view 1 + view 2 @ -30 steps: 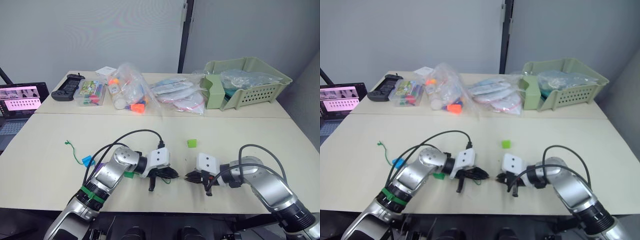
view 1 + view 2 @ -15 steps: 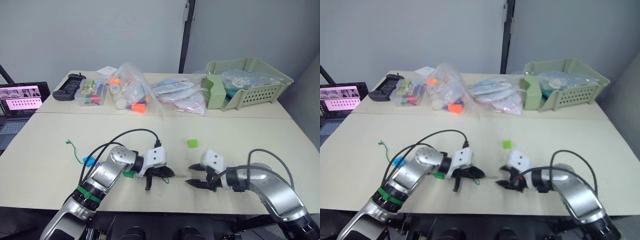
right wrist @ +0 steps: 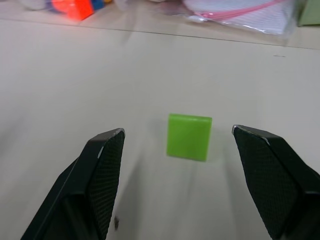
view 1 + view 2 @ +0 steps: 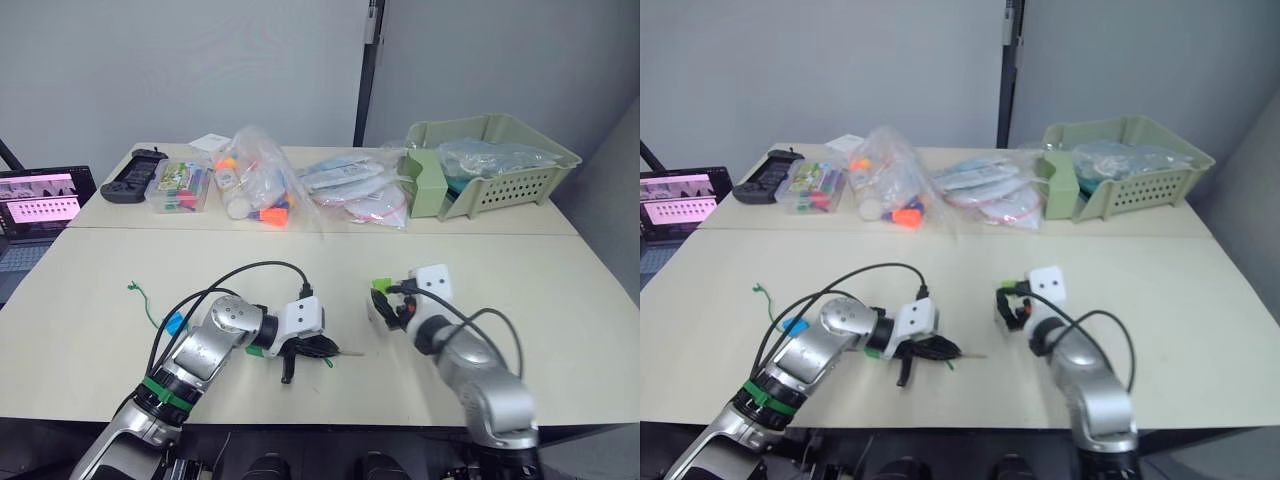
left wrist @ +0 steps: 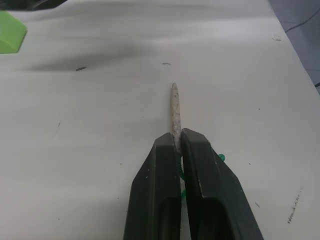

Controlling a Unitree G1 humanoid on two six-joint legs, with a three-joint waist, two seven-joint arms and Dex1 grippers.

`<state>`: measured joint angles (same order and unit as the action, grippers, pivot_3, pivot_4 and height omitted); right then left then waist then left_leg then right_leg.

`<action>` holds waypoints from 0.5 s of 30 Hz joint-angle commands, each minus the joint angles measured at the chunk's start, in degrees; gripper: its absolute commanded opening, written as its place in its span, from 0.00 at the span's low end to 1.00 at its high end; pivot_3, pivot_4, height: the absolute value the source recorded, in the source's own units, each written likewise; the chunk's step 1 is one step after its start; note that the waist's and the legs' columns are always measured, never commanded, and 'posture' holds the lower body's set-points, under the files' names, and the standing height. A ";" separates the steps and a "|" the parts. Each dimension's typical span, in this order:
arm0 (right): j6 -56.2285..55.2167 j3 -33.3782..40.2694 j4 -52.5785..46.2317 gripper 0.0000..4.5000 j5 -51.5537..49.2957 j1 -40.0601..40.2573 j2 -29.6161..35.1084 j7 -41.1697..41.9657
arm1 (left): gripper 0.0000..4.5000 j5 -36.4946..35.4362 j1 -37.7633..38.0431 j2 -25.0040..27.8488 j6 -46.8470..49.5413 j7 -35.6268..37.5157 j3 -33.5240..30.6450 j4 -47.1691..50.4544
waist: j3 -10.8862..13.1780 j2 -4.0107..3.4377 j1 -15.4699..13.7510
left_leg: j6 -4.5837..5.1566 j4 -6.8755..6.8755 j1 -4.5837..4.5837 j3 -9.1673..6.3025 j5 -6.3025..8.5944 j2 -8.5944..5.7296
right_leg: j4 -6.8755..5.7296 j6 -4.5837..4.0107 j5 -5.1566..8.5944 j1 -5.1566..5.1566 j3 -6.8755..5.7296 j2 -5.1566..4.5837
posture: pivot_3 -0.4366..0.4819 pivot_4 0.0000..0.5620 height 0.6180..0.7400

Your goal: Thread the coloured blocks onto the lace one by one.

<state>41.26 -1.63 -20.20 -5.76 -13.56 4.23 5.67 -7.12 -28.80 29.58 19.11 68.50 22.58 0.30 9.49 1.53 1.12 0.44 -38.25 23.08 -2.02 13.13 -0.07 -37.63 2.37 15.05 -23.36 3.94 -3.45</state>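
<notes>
Right pincer (image 3: 175, 185) is spread wide, its two fingers flanking the light green block (image 3: 189, 136) without touching it; the block lies flat on the table (image 4: 520, 290). Left pincer (image 5: 179, 145) is pressed together on the lace (image 5: 174, 111), with the stiff pale tip projecting forward beyond the fingertips and close above the table.

Step in hand, as judged: pick up the light green block for threading. Centre the block between the fingers and lower until the pads reach its side faces. Close on two opposite flat faces. The bore is not discernible, so check that neither pad covers it. Hold the left pincer steady so that the tip stays straight.

Seen from the head camera, the left pincer lies well apart from the light green block, toward the robot's left. The lace trails further left across the table to its far end (image 4: 133, 287), passing a bright blue block (image 4: 176, 323). A dark green block (image 4: 257, 349) lies touching the left arm.

Beyond the light green block, at the far side of the table, stand bags of toys (image 4: 255, 190), a clear box (image 4: 180, 187), flat packets (image 4: 355, 195), a green basket (image 4: 490, 165) and a black controller (image 4: 135, 173). None of these obstructs the grasp; the black cable (image 4: 480, 325) of the right arm loops nearby.
</notes>
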 commanded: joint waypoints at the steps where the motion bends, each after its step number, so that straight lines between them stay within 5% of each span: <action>1: -4.66 -0.49 3.42 0.81 2.67 -1.80 -2.28 -4.45 | 0.00 -1.07 -0.20 0.47 -0.13 0.46 -0.96 1.83 | 0.00 0.00 -0.04 | 0.00 0.00 0.00 -0.01 0.00 0.00 | -0.01 0.00 0.00 0.00 0.00 0.00 | 0.48 0.27 1.00; 11: -14.44 0.92 18.12 0.81 4.46 -6.27 -5.24 -7.87 | 0.00 -1.14 -0.48 0.70 0.32 0.56 -1.05 2.17 | 0.00 -0.01 0.50 | 0.00 0.02 -0.01 -0.01 0.00 0.00 | -0.05 -0.02 -0.01 -0.01 0.00 0.00 | 0.48 0.27 1.00; 15: -15.98 0.21 17.40 0.55 3.81 -5.51 -6.15 -6.94 | 0.00 -1.10 -0.60 0.69 0.66 0.40 -1.14 2.25 | 0.00 -0.01 0.94 | 0.00 0.03 -0.01 -0.07 0.00 0.00 | -0.12 -0.02 -0.01 -0.02 0.00 0.00 | 0.48 0.27 1.00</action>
<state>27.25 -1.19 -0.45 -1.36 -19.01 -1.56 -1.59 -7.13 -28.78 30.02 19.80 68.76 22.56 0.53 9.49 1.52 2.06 0.44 -38.22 23.07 -2.09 13.13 -0.07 -37.76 2.35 15.04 -23.39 3.94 -3.45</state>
